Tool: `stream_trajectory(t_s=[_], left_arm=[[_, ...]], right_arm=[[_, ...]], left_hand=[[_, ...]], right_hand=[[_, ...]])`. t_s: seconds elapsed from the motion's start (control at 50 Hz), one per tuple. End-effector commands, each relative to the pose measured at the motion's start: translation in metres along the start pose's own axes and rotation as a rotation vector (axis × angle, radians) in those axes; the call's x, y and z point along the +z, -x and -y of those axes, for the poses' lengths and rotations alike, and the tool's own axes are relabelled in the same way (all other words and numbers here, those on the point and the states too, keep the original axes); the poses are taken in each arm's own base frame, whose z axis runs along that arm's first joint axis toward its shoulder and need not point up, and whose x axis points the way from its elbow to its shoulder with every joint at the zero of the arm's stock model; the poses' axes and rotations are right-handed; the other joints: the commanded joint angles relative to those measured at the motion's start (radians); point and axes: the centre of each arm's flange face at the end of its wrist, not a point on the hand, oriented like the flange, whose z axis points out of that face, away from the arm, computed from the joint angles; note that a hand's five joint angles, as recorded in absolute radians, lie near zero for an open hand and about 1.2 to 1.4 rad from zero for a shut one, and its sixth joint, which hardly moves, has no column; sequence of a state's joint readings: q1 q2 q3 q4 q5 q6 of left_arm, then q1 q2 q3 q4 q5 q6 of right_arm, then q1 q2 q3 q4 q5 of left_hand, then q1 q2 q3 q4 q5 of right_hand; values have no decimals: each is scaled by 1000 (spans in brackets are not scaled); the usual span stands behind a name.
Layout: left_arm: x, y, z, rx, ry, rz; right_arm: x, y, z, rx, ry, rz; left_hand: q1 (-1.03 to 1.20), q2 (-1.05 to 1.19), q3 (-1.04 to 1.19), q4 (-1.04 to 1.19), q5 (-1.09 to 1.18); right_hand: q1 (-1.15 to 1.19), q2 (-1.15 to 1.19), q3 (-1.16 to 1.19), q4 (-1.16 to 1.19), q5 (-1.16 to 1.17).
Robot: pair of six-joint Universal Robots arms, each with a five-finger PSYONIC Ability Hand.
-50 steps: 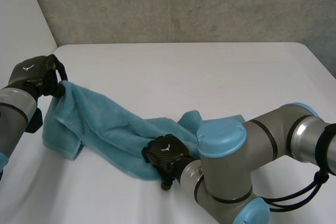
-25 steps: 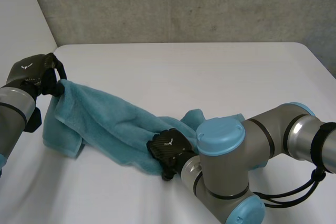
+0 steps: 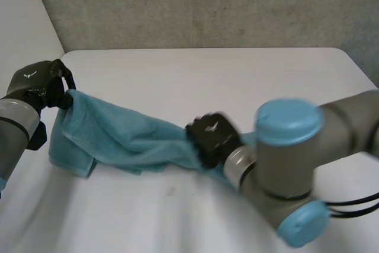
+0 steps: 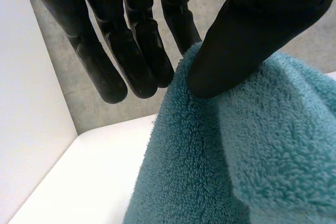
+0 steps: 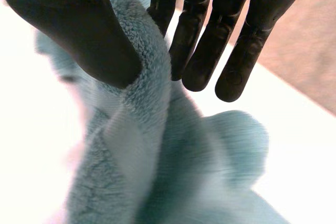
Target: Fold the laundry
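Background: grey concrete wall (image 3: 207, 4) behind the work area, with a pale wall running along the left side.
Surface: white table (image 3: 177, 75) with a rounded far-left corner.
Task item: one teal terry towel (image 3: 118, 134), bunched lengthwise into a loose band.
Towel position: left-front part of the table, strung between the two hands.
Towel left end: raised above the table near its left edge, with a folded lobe hanging below the hand down to the tabletop.
Towel right part: gathered at the right hand, near the middle of the front half of the table, and running on behind the right arm.
Towel mid-span: sags between the hands; contact with the table cannot be determined.
Left hand (image 3: 38, 84): at the upper left end of the towel, close to the table's left edge.
Left hand state: left thumb (image 4: 262, 30) presses the towel edge against the nearest of the left fingers (image 4: 136, 51); the cloth is pinched between them. The remaining fingers are straight and lie side by side, clear of the cloth.
Right hand (image 3: 212, 137): part-way along the band, back of the hand facing up.
Right hand state: right thumb (image 5: 79, 30) on one side of a ridge of cloth, right fingers (image 5: 231, 40) on the other side; the ridge is clamped between thumb and nearest fingers.
Left arm (image 3: 15, 128): enters from the left edge, grey wrist below the hand.
Right arm (image 3: 290, 146): crosses the front right of the table, light-blue cap uppermost, covering the part of the towel behind it.
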State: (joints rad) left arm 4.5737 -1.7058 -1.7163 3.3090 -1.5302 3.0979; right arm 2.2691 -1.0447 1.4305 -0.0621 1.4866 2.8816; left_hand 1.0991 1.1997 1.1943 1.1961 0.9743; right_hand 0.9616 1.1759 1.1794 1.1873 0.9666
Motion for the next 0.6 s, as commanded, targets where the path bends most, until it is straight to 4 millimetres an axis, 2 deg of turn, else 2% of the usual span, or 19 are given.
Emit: stream_trajectory(t_s=[0.02, 0.04, 0.08, 0.1, 0.14, 0.22, 0.28, 0.32, 0.4, 0.42, 0.44, 0.46, 0.48, 0.5, 0.52, 0.54, 0.56, 0.58, 0.6], left_arm=[[-7, -2, -1, 2, 16, -7], [-12, -5, -3, 6, 32, -16], [-19, -10, -6, 15, 53, -35], [-26, -17, -10, 33, 73, -68], [-34, -26, -14, 65, 99, -112], [-54, -48, -38, 189, 190, -237], [-55, -51, -45, 233, 211, -257], [-51, -58, -63, 308, 257, -291], [-34, -66, -62, 344, 228, -310], [-23, -69, -53, 353, 182, -308], [-11, -74, -42, 358, 125, -309], [-11, -74, -41, 358, 125, -309], [1, -80, -25, 361, 52, -307], [14, -86, 1, 359, -50, -302], [14, -86, 1, 359, -51, -302], [23, -90, 25, 356, -144, -294], [23, -90, 26, 356, -145, -294], [32, -95, 56, 352, -264, -278], [37, -96, 87, 344, -386, -250]], right_arm=[[-46, -83, 49, 36, -40, -182], [-46, -83, 49, 36, -40, -182], [-62, -108, 49, 2, 21, -203], [-62, -108, 49, 2, 21, -203], [-72, -125, 34, -47, 134, -192], [-81, -127, 15, -94, 266, -147], [-85, -122, 2, -130, 350, -89], [-81, -121, -2, -145, 355, -78], [-51, -142, -1, -184, 277, -151], [-51, -142, -1, -184, 277, -151], [-41, -154, 7, -202, 227, -206], [-32, -168, 20, -207, 169, -273], [-32, -168, 20, -207, 168, -274], [-25, -185, 39, -208, 90, -355], [-21, -203, 64, -216, -9, -451], [-21, -203, 65, -216, -10, -452], [-22, -220, 96, -233, -128, -550], [-27, -233, 127, -250, -252, -636], [-27, -233, 127, -250, -253, -637]], left_hand=[[297, 197, 202, 200, 247], [297, 197, 202, 200, 247], [297, 197, 202, 200, 247], [297, 197, 202, 200, 247], [297, 197, 202, 200, 247], [297, 197, 202, 200, 247], [297, 197, 202, 200, 247], [297, 197, 202, 200, 247], [297, 197, 202, 200, 247], [297, 197, 202, 200, 247], [297, 197, 202, 200, 247], [297, 197, 202, 200, 247], [297, 197, 202, 200, 247], [297, 197, 202, 200, 247], [297, 197, 202, 200, 247], [297, 197, 202, 200, 247], [297, 197, 202, 200, 247], [297, 197, 202, 200, 247], [297, 197, 202, 200, 247]], right_hand=[[435, 220, 217, 209, 255], [435, 220, 217, 209, 255], [435, 220, 217, 209, 255], [435, 220, 217, 209, 255], [435, 220, 217, 209, 255], [435, 220, 217, 209, 255], [435, 220, 217, 209, 255], [435, 220, 217, 209, 255], [435, 220, 217, 209, 255], [435, 220, 217, 209, 255], [435, 220, 217, 209, 255], [435, 220, 217, 209, 255], [435, 220, 217, 209, 255], [435, 220, 217, 209, 255], [435, 220, 217, 209, 255], [435, 220, 217, 209, 255], [435, 220, 217, 209, 255], [435, 220, 217, 209, 255], [435, 220, 217, 209, 255]])
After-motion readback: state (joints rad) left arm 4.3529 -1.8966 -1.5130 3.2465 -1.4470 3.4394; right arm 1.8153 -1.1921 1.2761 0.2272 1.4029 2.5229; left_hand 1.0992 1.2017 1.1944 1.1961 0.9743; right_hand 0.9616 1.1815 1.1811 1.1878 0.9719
